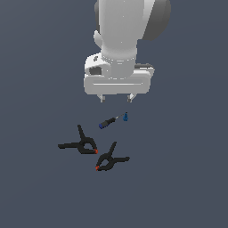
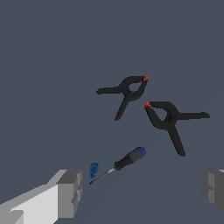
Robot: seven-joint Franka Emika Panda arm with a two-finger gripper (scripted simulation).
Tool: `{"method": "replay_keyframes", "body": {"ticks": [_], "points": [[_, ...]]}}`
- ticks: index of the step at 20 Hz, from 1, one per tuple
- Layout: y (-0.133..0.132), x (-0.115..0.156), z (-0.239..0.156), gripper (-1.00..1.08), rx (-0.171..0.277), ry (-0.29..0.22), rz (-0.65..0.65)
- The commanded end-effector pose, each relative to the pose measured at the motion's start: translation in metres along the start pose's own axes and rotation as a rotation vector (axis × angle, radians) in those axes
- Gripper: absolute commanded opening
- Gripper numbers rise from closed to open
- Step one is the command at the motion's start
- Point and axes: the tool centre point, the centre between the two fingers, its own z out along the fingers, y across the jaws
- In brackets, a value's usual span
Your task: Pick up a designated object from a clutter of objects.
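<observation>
Two near-identical black clamps with splayed handles and orange-red tips are lying on the counter [image 1: 40,191], one [image 1: 82,144] [image 2: 168,118] just beside the other [image 1: 109,160] [image 2: 129,89]; which is designated cannot be told. The released hand [image 1: 116,99] [image 2: 140,192] is hovering above the screwdriver [image 1: 109,121] [image 2: 129,158].

On my screen both spring clamps [image 1: 81,143] [image 1: 110,159] are black with orange-red jaw tips. The screwdriver-like tool [image 1: 109,121] has a black grip with a blue end, and the tiny piece [image 1: 125,117] beside it is blue. I see a white arm [image 1: 122,31] with grey fingers [image 2: 70,192] over a plain dark slate-blue floor [image 1: 40,196].
</observation>
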Motion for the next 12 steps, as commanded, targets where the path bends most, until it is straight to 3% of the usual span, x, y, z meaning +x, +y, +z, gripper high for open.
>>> {"method": "replay_keyframes", "body": {"ticks": [1, 12], "points": [[0.000, 0.004, 0.005, 1.00, 0.003, -0.001, 0.025], [0.005, 0.040, 0.054, 1.00, 0.024, -0.006, 0.251]]}}
